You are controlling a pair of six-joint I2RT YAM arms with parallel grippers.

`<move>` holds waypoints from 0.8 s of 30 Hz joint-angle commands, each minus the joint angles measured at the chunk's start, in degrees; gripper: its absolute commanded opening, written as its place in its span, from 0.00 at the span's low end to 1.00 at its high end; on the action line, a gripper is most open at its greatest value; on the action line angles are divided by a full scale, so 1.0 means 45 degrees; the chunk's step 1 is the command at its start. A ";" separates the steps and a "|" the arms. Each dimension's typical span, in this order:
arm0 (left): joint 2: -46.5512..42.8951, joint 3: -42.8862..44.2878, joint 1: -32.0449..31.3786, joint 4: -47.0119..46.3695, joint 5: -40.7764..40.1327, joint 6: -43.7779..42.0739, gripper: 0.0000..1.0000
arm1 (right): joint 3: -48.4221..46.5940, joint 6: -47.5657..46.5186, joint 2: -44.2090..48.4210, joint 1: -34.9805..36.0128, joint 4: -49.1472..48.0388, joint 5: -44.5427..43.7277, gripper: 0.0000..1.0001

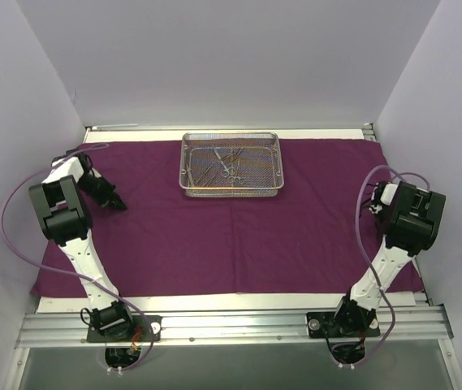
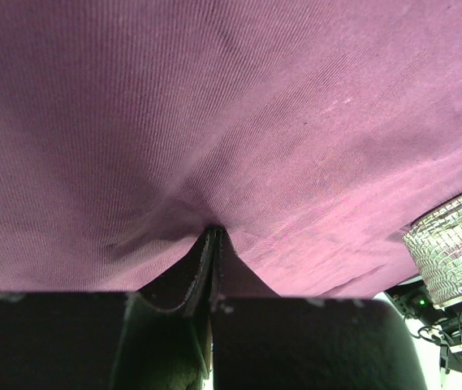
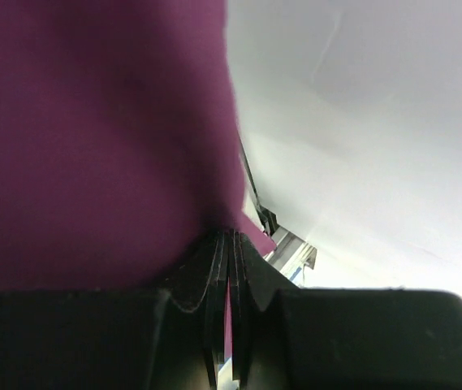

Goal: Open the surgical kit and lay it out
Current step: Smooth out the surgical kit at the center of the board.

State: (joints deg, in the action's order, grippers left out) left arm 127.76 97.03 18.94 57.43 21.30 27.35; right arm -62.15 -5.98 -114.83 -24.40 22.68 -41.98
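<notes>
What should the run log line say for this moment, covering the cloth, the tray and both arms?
cloth: spread flat | tray: on cloth, far middle, instruments inside | left fingers: shut, pinching cloth | right fingers: shut, pinching cloth near right edge

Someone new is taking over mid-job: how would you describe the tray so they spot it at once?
A large purple cloth lies spread out flat. At the middle of its far edge sits the tray, resting on the cloth. It is the only silver wire-mesh rectangle there, with slim metal instruments lying inside.
</notes>
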 commanded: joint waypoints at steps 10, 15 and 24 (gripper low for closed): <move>0.0552 0.0409 0.0127 -0.0204 0.0149 -0.0063 0.03 | 0.0333 -0.0271 0.1863 0.0012 0.0098 0.0484 0.00; 0.0690 0.0800 0.0069 -0.0125 0.0247 0.0015 0.03 | 0.0179 -0.0176 0.1806 -0.0221 0.0527 -0.0007 0.00; 0.0807 0.0585 0.0069 -0.0262 0.0267 0.0015 0.03 | -0.0114 -0.0331 0.1923 0.0598 0.0254 0.0538 0.03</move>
State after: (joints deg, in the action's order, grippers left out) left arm 129.54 98.89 19.22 58.46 23.27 27.83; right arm -61.08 -6.83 -108.22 -24.27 22.28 -39.59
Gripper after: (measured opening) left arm 0.033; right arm 0.032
